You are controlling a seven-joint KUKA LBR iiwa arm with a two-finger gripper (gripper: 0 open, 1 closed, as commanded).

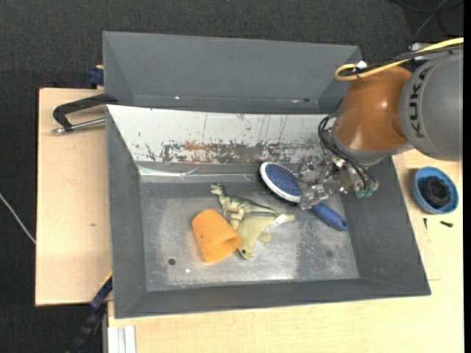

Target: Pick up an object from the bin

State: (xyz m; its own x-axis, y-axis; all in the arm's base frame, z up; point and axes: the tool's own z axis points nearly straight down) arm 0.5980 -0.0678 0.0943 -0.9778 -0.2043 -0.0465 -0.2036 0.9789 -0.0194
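Gripper (318,188) over blue brush (282,180), near bin (377,230) right wall; grip state unclear; bare floor in front.

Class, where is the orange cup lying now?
The cup lies on its side left of centre in the bin, against a pale toy on its right.

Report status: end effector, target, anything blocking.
End effector low at right of bin, over blue brush, at its neck. Orange cup and pale toy figure lie apart, left.

The grey bin (331,259) carries an orange cup (215,235), a pale green toy (254,226) and a blue brush (282,180).
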